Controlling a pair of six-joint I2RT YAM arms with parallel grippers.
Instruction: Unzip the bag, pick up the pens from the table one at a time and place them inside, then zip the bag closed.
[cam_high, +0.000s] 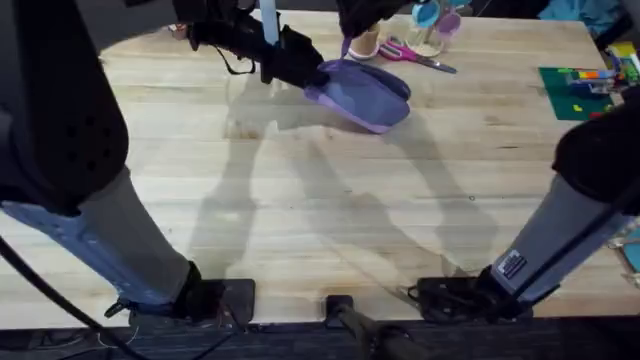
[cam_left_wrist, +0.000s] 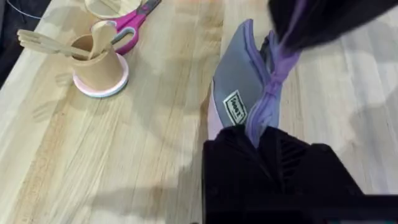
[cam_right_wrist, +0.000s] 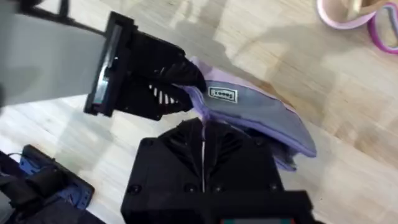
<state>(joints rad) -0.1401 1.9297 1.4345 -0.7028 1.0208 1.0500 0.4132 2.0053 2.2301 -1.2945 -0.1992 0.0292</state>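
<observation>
Lavender bag (cam_high: 365, 95) pinched by left gripper (cam_high: 305, 75) and right gripper (cam_right_wrist: 202, 134) above open table (cam_high: 320, 210).

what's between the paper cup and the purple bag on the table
Bare wood, seen from the left wrist: nothing lies between the cup and the bag.

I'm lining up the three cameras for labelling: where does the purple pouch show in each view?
Overhead: the bag lies at the table's far middle, both grippers on it.
Left wrist: it runs from the left gripper at the bottom up to the right gripper at top right.
Right wrist: it sits centre, between both grippers.
Shared landmark: the pouch's small white label.
</observation>
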